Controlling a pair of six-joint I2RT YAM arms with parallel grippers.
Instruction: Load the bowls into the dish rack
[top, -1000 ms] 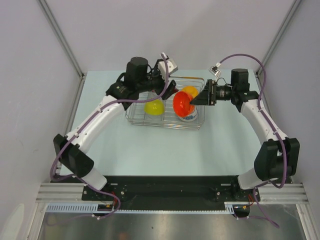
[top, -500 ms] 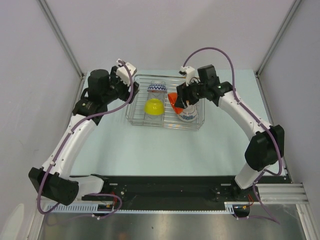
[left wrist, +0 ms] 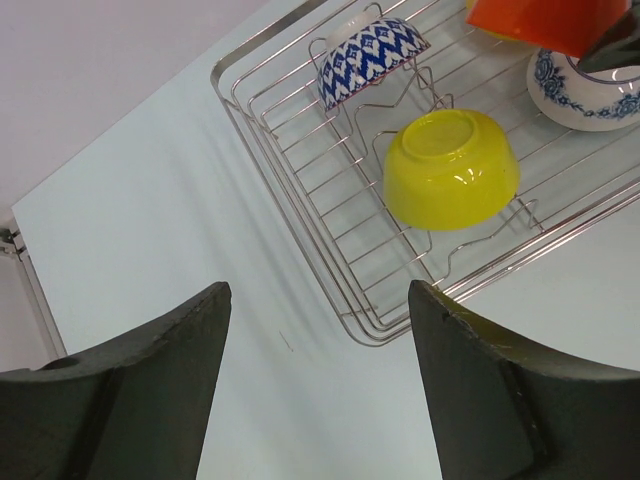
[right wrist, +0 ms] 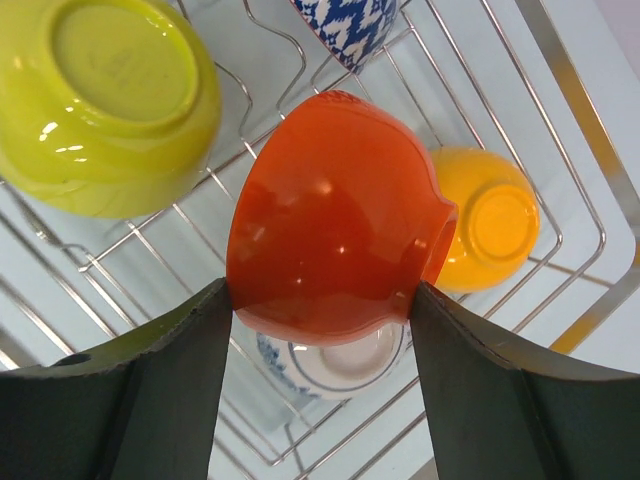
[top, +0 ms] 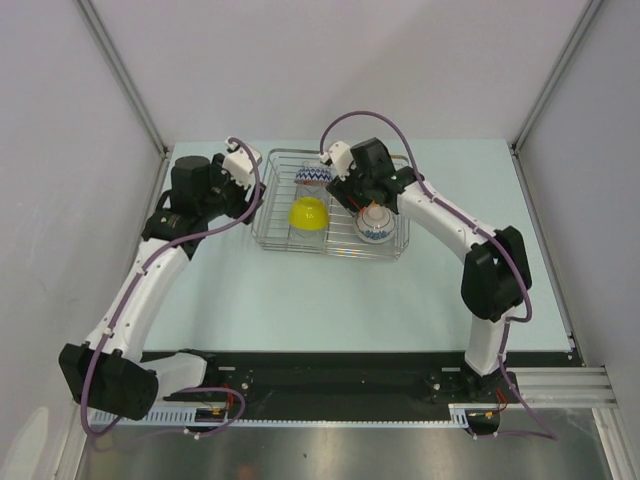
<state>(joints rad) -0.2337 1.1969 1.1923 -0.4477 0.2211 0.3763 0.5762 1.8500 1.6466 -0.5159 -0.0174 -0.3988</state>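
Gripping: red bowl (right wrist: pixel 330 215), clenched in the right pincer (right wrist: pixel 320 292) with one finger on each flank and the rim tipped sideways; hangs above the dish rack (top: pixel 330 250), not yet set down.
Left pincer (left wrist: pixel 315 330): released and empty, jaws wide; hovers over bare surface (left wrist: pixel 130 200) at 9 o'clock of the rack, probably parked there to stay out of the other arm's way.
Lime-yellow bowl (left wrist: pixel 450 170): sits base up in the rack at about 8 o'clock of its middle in the top view, leaning on a divider wire; turned over to drain, by the look of it.
Zigzag bowl (left wrist: pixel 370 50): stands tilted between wires at 11 o'clock, propped by a divider.
White bowl with blue pattern (top: pixel 376 225): lies at 4 o'clock in the rack, directly beneath the carried bowl in the right wrist view.
Orange bowl (right wrist: pixel 490 220): rests base up at 3 o'clock of the red bowl in the right wrist view, near the rack's rim.
Progress: four bowls in, the last in the air; judged nearly done.
Next: calls for a free slot rather than a drop straight onto the white bowl with blue pattern; probably a shift toward open wires before letting go.
Risk: could slide off a neighbour's glazed back if released on top of it.
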